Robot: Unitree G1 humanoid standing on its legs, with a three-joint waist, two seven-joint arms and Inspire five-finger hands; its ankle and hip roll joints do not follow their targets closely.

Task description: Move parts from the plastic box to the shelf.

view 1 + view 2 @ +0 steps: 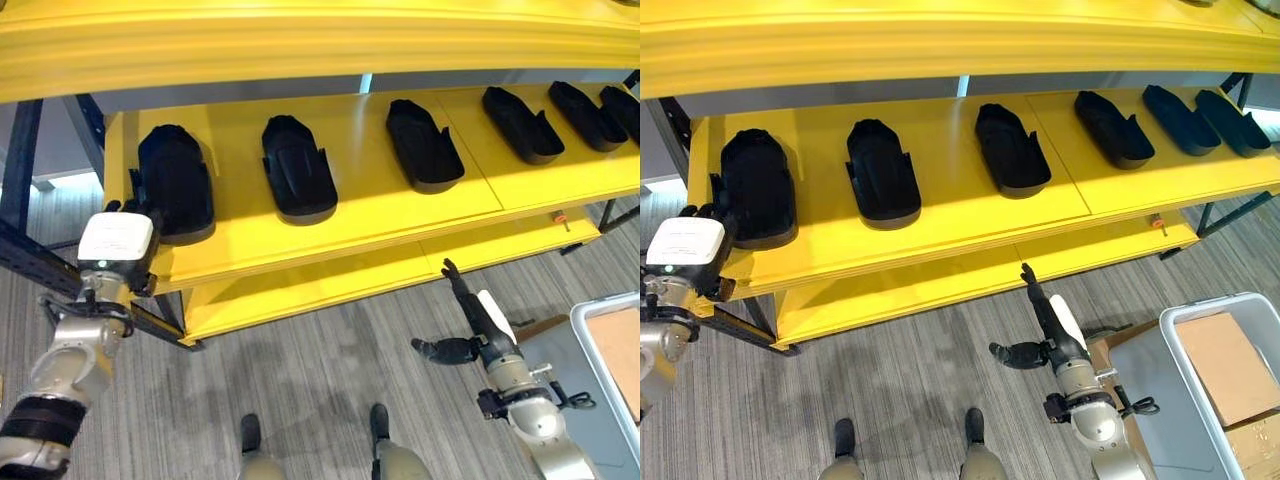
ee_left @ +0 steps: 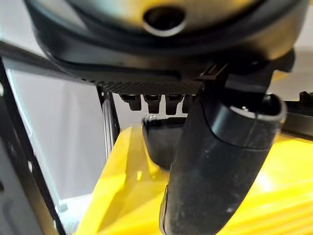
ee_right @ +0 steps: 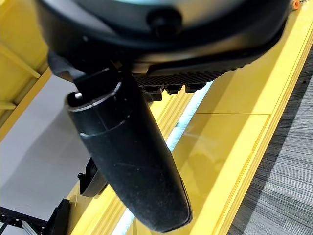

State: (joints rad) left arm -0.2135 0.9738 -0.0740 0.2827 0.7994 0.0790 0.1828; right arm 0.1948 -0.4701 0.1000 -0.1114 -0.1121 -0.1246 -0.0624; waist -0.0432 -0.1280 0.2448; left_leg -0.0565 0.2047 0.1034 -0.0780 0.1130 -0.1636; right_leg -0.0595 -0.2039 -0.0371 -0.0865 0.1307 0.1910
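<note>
A yellow shelf (image 1: 360, 215) spans the scene, with another yellow board above it and a lower yellow level beneath, all carried on a dark metal frame. The floor (image 1: 320, 380) is grey striped carpet. Six black parts lie in a row on the shelf, well apart from each other: the leftmost part (image 1: 176, 182), a second part (image 1: 296, 167), a third part (image 1: 423, 144), and three more parts (image 1: 560, 118) toward the far right. A small orange knob (image 1: 561, 218) sits on the lower yellow level on the right.

The left hand (image 1: 715, 215) is at the shelf's left end, just beside the leftmost part; its fingers are not curled round that part, and the left wrist view shows the thumb lying over the shelf in front of a black part (image 2: 164, 139).

The right hand (image 1: 470, 315) hangs below the shelf over the floor, fingers straight, thumb spread, holding nothing.

At the near right stands the grey box (image 1: 1200, 400), with cardboard (image 1: 1230, 365) inside.
</note>
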